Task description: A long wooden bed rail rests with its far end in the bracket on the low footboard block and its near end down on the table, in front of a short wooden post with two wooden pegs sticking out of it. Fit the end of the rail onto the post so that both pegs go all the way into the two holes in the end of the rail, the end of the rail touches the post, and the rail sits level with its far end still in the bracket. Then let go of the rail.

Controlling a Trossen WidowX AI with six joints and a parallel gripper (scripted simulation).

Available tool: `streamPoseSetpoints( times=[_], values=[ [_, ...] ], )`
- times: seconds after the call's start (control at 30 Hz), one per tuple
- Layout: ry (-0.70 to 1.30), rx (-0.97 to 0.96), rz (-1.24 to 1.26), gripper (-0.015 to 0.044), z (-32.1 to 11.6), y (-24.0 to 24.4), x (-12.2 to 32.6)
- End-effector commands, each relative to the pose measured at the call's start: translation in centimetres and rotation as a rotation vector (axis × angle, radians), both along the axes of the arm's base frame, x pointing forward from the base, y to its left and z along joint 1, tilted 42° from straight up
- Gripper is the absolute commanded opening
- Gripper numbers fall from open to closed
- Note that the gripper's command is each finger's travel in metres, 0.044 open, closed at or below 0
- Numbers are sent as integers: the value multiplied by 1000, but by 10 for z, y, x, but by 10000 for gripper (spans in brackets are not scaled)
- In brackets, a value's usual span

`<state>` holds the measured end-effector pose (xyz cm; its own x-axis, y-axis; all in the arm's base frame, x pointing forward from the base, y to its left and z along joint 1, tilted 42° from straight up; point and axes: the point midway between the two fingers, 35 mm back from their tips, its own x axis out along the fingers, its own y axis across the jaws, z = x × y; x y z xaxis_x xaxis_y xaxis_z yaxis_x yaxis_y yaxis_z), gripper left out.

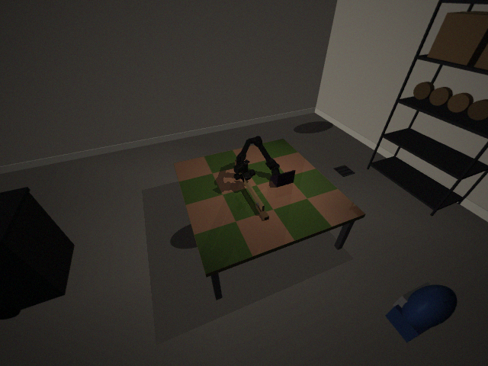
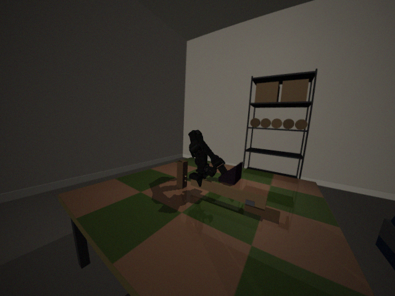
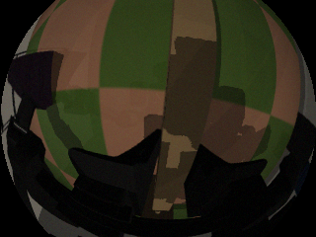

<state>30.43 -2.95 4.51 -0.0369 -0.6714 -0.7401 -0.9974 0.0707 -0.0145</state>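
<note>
one rail, gripped near the post end, not seated yet
jaws (image 1: 245,181) (image 2: 200,184) are clamped on the rail (image 1: 254,194) (image 2: 231,190) (image 3: 190,89) just beside the post (image 2: 181,174), likely to keep its end lined up with the pegs; far end sits at the footboard block (image 1: 264,216) (image 2: 254,208) above the bench (image 1: 220,268) (image 2: 95,250). rail looks long, straight, plain pale wood.

No text, label, brand, number or sign can be read in the top, exterior or wrist view
</note>
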Motion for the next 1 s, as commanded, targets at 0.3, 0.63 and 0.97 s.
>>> streamPoseSetpoints(
  times=[0.3,0.63,0.97],
  values=[
    [2,2,3,0,2,-4,0],
    [2,2,3,0,4,-6,-1],
    [2,2,3,0,7,-8,-1]
  ],
)
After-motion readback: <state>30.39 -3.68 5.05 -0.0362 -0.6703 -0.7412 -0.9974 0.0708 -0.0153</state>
